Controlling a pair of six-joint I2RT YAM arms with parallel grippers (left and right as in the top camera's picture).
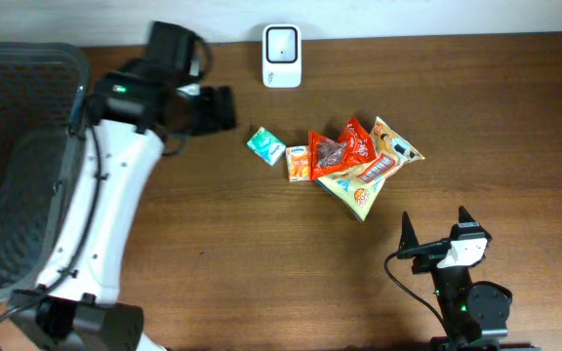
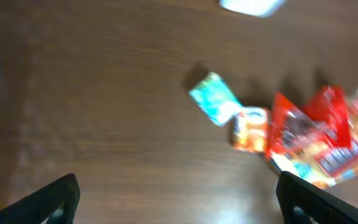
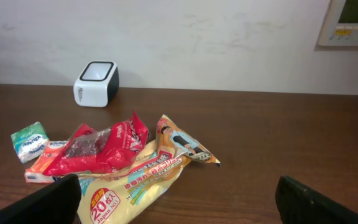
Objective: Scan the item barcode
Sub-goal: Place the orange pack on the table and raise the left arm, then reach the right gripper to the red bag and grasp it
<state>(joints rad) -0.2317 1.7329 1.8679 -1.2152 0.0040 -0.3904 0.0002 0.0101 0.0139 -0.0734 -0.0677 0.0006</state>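
Note:
Several packaged items lie in a pile mid-table: a teal packet [image 1: 265, 145], an orange packet [image 1: 299, 163], a red bag [image 1: 344, 146] and a yellow bag [image 1: 364, 180]. No barcode shows on any of them. The white scanner [image 1: 282, 56] stands at the back edge. My left gripper [image 1: 230, 108] hovers open and empty left of the pile; its blurred wrist view shows the teal packet [image 2: 215, 98] and the red bag [image 2: 309, 127] ahead of its gripper [image 2: 179, 202]. My right gripper [image 1: 435, 220] hovers open near the front, facing the yellow bag [image 3: 142, 180] and the scanner [image 3: 96, 84].
A dark mesh basket [image 1: 8, 146] fills the left side of the table. The left arm's white body [image 1: 105, 224] stretches from the front left toward the back. A wall runs behind the scanner. Bare wood lies between the pile and the right gripper.

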